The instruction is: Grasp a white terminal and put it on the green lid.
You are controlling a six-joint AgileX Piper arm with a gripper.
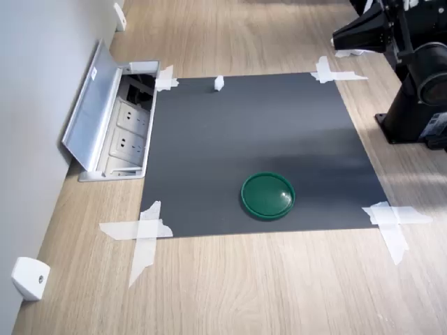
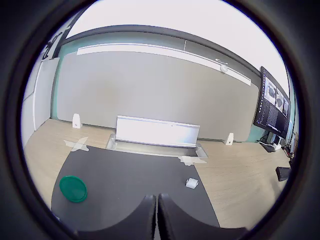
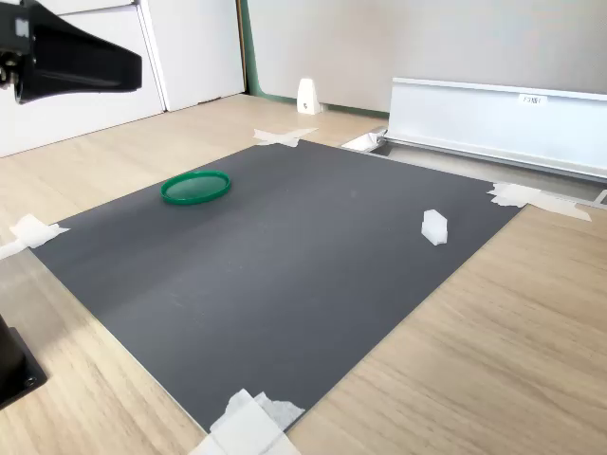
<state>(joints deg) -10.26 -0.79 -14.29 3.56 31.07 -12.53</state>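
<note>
The tiny white plastic terminal (image 1: pixel 218 83) sits on the big dark grey mat (image 1: pixel 258 139). In the first exterior view it is close to the mat's far edge. In the second exterior view it (image 3: pixel 433 227) is near the mat's right edge. Nothing is touching it. In the wrist view it (image 2: pixel 191 183) shows as a small white block on the mat.

The flat round green plastic lid (image 1: pixel 267 195) lies on the same mat, well apart from the terminal. In the first exterior view it is near the mat's near edge. In the second exterior view it (image 3: pixel 195 187) is toward the left. Nothing lies on the lid.

Strips of white tape (image 1: pixel 143 231) hold the mat's corners down on the light wooden bench (image 1: pixel 265 286).

At the first exterior view's left, a silver box with white sockets (image 1: pixel 119 129) is set into the bench, and its lid stands open. A small white wedge-shaped bracket (image 1: pixel 29 277) sits by the grey wall.

The black robot arm (image 1: pixel 412 70) stands on the bench at the first exterior view's right, off the mat. In the wrist view the black end effector (image 2: pixel 156 210) is up above the mat. Its two fingers are pressed almost together, with just a thin line between them. It holds nothing.
</note>
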